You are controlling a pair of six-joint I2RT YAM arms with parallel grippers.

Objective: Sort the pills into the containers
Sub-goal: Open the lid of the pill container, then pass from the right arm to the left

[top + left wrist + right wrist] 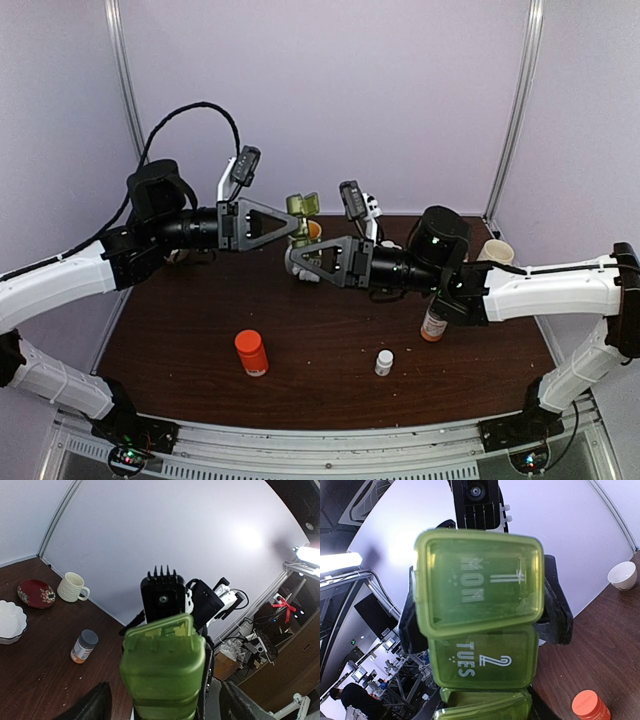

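Between the right jaws the pill box [485,662] runs off the bottom edge — the contact there is hidden; its raised MON lid [480,580] is blurred.

My left arm [60,275] and right arm [560,285] are both raised, reaching inward, tips nearly meeting. There's the left gripper [297,224] spread wide, right gripper [295,263] clamped on the pill box [485,660].
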